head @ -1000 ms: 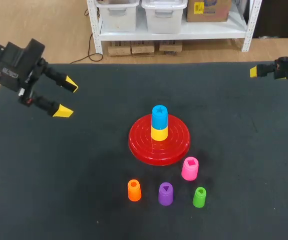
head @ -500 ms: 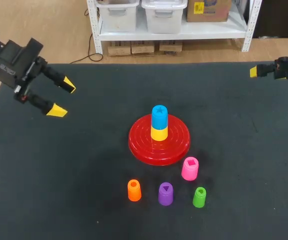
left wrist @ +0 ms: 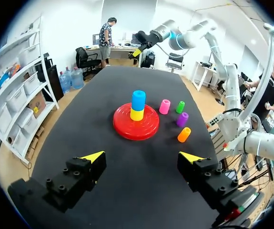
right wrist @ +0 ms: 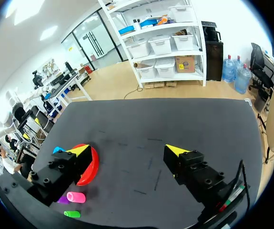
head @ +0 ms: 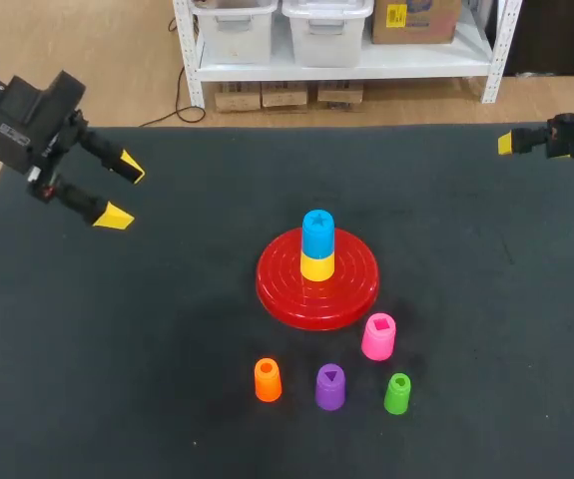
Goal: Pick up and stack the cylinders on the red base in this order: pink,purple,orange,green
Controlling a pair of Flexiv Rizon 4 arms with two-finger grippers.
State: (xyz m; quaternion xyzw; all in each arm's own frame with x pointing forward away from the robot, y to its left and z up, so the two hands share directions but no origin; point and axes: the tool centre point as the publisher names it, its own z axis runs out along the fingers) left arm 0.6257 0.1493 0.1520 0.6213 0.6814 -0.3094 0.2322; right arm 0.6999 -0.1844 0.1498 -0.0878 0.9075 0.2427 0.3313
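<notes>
At frame centre on the black table (head: 117,349): red base (head: 351,289), with yellow cylinder (head: 316,267) and blue cylinder (head: 317,235) stacked on it. My left gripper (head: 124,193) upper left, my right gripper (right wrist: 128,151) upper right in the head view, both spread apart, empty. Pink cylinder (head: 378,336) upright just below the base. Judged light, rigid, slick plastic; pinch mid-wall.

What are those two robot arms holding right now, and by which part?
Nothing. The jaws of the left arm and the right arm stand open and empty.
</notes>
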